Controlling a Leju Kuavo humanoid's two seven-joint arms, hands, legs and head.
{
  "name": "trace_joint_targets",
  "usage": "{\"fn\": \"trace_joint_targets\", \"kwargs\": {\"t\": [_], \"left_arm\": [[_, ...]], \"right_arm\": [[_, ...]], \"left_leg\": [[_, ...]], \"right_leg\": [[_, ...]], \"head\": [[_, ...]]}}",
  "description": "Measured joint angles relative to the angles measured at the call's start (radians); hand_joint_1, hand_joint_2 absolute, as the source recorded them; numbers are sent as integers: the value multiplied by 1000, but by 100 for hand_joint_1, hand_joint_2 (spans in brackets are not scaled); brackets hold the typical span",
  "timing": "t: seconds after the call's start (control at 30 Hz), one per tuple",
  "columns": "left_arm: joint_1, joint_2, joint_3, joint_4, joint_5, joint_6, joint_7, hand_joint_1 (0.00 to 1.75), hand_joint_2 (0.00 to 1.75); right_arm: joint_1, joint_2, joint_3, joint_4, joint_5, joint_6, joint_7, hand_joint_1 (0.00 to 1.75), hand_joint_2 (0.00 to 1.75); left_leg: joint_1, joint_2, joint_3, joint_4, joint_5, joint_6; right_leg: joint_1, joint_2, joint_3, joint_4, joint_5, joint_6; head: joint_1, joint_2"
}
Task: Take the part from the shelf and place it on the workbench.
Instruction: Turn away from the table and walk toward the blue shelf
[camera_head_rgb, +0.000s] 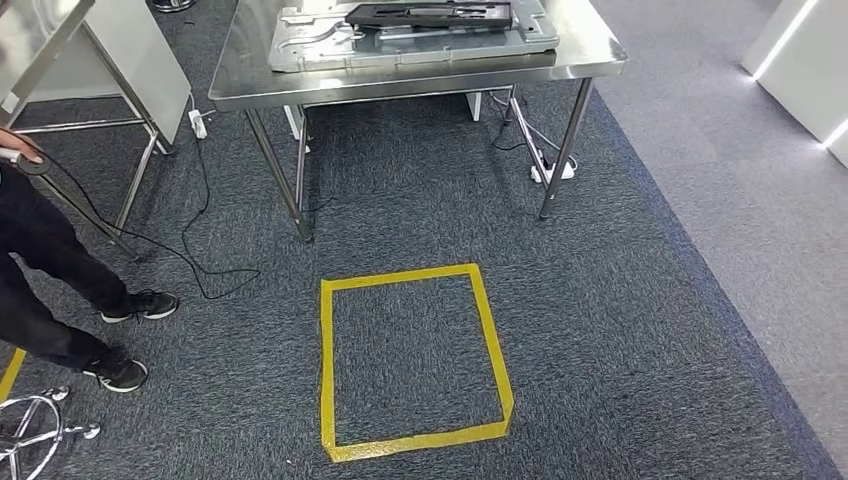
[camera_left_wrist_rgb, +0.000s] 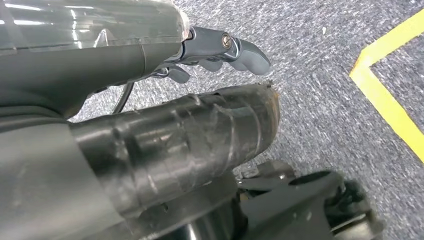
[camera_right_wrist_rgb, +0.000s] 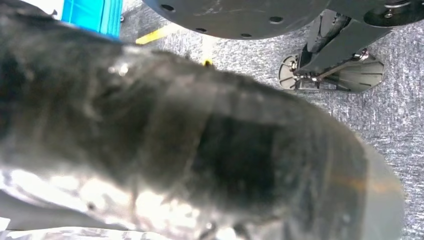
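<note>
Fingers of the left hand are open beside the robot's own black tape-wrapped limb, holding nothing; the right hand's grasp cannot be told. Carrying the part level to the steel workbench seems wise.

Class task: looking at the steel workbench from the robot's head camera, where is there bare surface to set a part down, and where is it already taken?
The workbench shows bare steel along its near edge and down its left side, beside the grey metal panel. The right edge past that panel is a narrower free strip. The middle is crowded: the panel covers most of the top, with a black part lying on it.
</note>
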Motion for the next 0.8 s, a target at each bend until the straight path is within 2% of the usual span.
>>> {"fn": "trace_joint_targets", "kwargs": {"t": [0.07,0.1,0.13,0.2,0.23,0.27,0.3,0.37,0.4,0.43,0.47,0.5,0.53,0.6,0.63,0.73,0.8], "left_arm": [[1,0,2,0,1,0,1,0,0],[0,1,4,0,2,0,0,0,0],[-1,1,6,0,3,0,-1,0,0],[-2,1,9,0,4,0,-3,0,0],[-2,1,10,0,5,0,-3,0,0],[-1,1,10,0,6,0,-4,0,0],[-1,0,10,0,7,0,-4,0,0],[0,0,11,0,9,0,-5,0,0],[0,0,11,0,10,0,-4,0,0],[0,0,12,0,11,0,-4,0,0],[0,0,12,0,12,0,-4,0,0],[0,0,12,0,12,0,-4,0,0],[0,0,12,0,12,0,-4,0,0],[0,0,12,0,13,0,-4,0,0],[-1,0,12,0,13,0,-5,0,0],[-3,0,12,0,13,-1,-5,0,0],[-3,0,12,0,13,-1,-5,0,0]], "right_arm": [[-1,3,0,0,4,-3,2,0,0],[-1,4,1,0,6,-4,2,0,0],[-1,6,1,0,8,-6,4,0,0],[-1,8,1,0,12,-8,5,0,0],[0,8,1,0,12,-9,6,0,0],[0,9,1,0,13,-10,6,0,0],[0,9,1,0,14,-12,6,0,0],[0,9,1,0,16,-14,6,0,0],[0,9,2,0,17,-15,6,0,0],[1,9,2,0,18,-16,6,0,0],[1,9,2,0,20,-17,6,0,0],[2,9,2,0,21,-18,5,0,0],[2,9,2,0,22,-19,4,0,0],[0,9,3,0,25,-21,3,0,0],[0,9,3,0,26,-22,2,0,0],[1,9,3,0,29,-23,2,0,0],[1,9,3,0,30,-23,2,0,0]], "left_leg": [[-1,-22,60,-136,58,10],[-2,-32,77,-177,69,15],[-4,-38,83,-193,68,19],[-4,-32,84,-201,72,28],[-2,-27,85,-207,77,35],[0,-20,87,-214,83,43],[2,-13,87,-220,88,50],[-2,1,83,-220,90,56],[-4,8,81,-218,89,57],[-4,15,80,-216,88,57],[-5,21,79,-213,86,56],[-5,26,79,-210,84,55],[-5,30,79,-206,81,52],[-9,37,77,-195,73,41],[-11,39,76,-191,71,36],[-11,43,76,-187,66,21],[-7,26,58,-142,30,9]], "right_leg": [[1,12,-1,1,1,3],[1,17,-3,2,2,8],[1,22,-6,2,4,14],[0,28,-10,1,8,28],[0,26,-12,5,5,33],[1,19,-22,26,-12,36],[2,9,-41,68,-40,39],[2,-5,-99,193,-108,42],[1,-7,-124,249,-128,44],[0,-9,-136,278,-131,46],[-1,-11,-129,269,-116,47],[-2,-16,-102,221,-85,47],[-2,-25,-63,150,-52,46],[1,-43,-6,37,-15,39],[3,-47,4,14,-13,34],[4,-38,1,7,-11,17],[1,-32,1,3,-7,5]], "head": [[0,0],[0,0],[0,0],[0,0],[0,0],[1,0],[2,0],[3,0],[3,0],[3,0],[3,0],[3,0],[3,0],[2,0],[2,0],[1,0],[1,0]]}}
